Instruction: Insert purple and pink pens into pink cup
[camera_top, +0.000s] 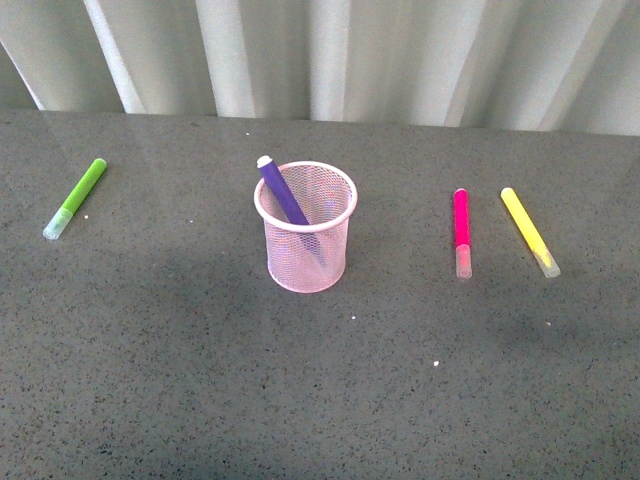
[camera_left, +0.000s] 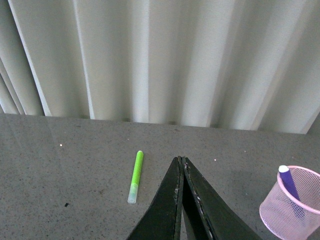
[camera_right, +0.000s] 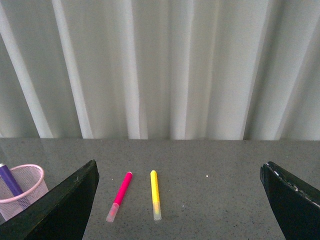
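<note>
The pink mesh cup (camera_top: 305, 235) stands in the middle of the grey table, and the purple pen (camera_top: 283, 193) leans inside it with its end above the rim. The pink pen (camera_top: 461, 230) lies flat to the cup's right, clear cap toward me. Neither arm shows in the front view. My left gripper (camera_left: 181, 160) is shut and empty, above the table with the cup (camera_left: 292, 205) and purple pen (camera_left: 290, 186) off to one side. My right gripper (camera_right: 180, 175) is wide open and empty, with the pink pen (camera_right: 119, 196) between its fingers' span and the cup (camera_right: 22, 187) beside one finger.
A lime-green marker (camera_top: 76, 197) lies at the table's left and also shows in the left wrist view (camera_left: 135, 176). A yellow marker (camera_top: 529, 231) lies just right of the pink pen, and shows in the right wrist view (camera_right: 155, 194). A pale curtain (camera_top: 320, 55) hangs behind the table.
</note>
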